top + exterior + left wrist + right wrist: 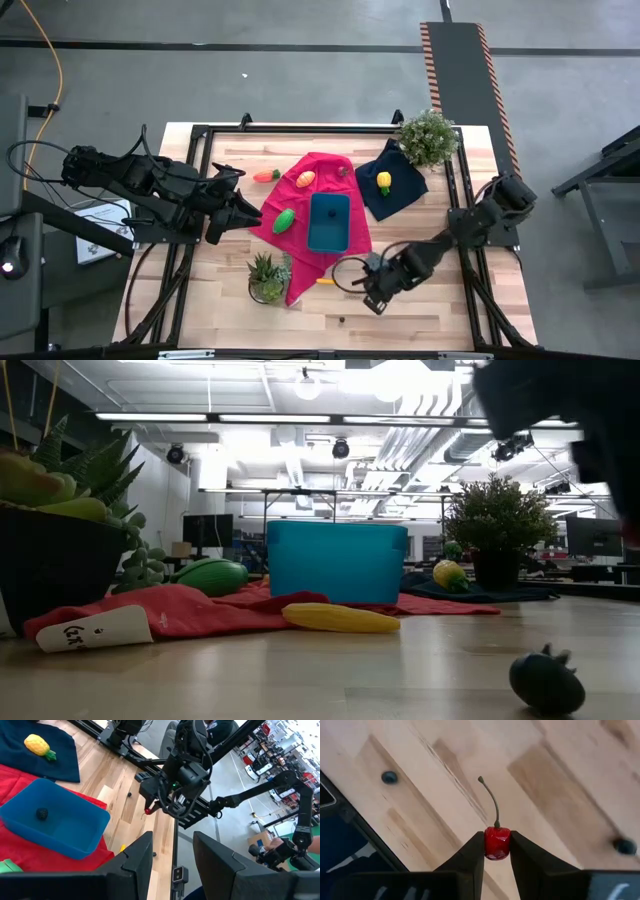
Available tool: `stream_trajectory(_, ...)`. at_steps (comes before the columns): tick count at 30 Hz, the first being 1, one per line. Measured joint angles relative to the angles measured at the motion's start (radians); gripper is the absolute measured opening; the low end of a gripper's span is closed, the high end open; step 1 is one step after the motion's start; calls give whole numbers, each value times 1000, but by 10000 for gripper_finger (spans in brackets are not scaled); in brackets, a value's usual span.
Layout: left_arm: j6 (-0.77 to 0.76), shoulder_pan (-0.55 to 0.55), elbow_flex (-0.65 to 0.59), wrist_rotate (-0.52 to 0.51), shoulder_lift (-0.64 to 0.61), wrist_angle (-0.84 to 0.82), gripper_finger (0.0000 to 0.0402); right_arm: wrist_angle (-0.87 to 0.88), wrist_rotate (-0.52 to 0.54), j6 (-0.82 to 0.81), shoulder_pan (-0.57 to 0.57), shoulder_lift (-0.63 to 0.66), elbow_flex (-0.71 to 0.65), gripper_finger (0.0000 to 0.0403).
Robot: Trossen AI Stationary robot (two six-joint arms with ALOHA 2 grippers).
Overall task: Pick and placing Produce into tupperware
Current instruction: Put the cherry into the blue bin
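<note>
On the left, the left gripper [243,213] waits above the table beside the red cloth [322,170], its fingers partly open and holding nothing. Just beside it on the cloth lies a green vegetable [285,220], its long axis running diagonally. Further along, the teal tupperware [329,222] stands on the same cloth, its long side running from the far edge of the table toward the near edge; one small dark item [42,813] already lies inside. A yellow piece [325,282] lies on the wood near the tub's near end.

On the right, the right gripper [372,293] hovers low over the bare wood and holds a small red cherry [497,843] pinched between narrow fingers. The stem of the cherry [490,800] points straight out, away from the fingers, in line with the gripper.

The tub lies from this gripper toward the far side of the table and a little to the left. The right arm is the one carrying, so probably it must lift and travel that way.
</note>
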State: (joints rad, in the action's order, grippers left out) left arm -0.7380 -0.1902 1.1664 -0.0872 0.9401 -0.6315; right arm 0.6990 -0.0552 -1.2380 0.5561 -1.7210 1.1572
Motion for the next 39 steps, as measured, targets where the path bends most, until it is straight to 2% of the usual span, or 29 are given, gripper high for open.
stream_trajectory(12,8,0,0,-4,0,-30,129,-111,-98,245,-219,8,2,71)
stream_trajectory(21,36,0,0,-15,0,-51,129,-240,-115,319,-375,67,2,71)
stream_trajectory(32,132,0,0,-135,0,-107,129,-318,-114,374,-558,73,2,71)
stream_trajectory(39,140,0,0,-176,0,-170,129,-317,-110,428,-605,73,2,71)
